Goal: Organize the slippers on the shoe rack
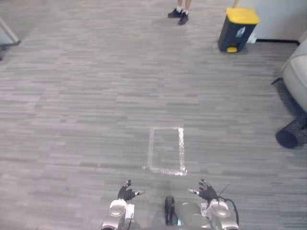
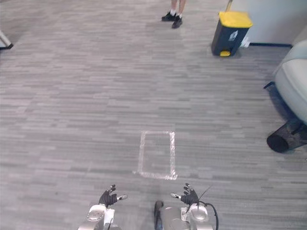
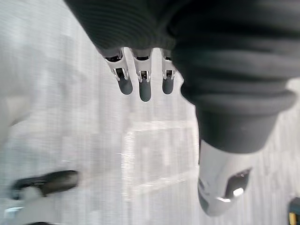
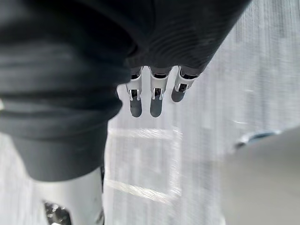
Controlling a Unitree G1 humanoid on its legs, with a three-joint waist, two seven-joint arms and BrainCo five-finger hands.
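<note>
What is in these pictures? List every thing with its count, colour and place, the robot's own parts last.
floor: one, grey striped carpet, under everything
tape rectangle: one, pale shiny outline, on the floor just ahead of the hands
bin: one, dark with yellow lid, far right
person's shoes: two, dark with white socks, far edge, left of the bin
padded seat: one, pale, right edge, partly cut off
dark tube: one, black, on the floor by the seat; what it is, I cannot tell
left hand: one, silver with dark tips, open, empty, near edge
right hand: one, same colours, open, empty, near edge
</note>
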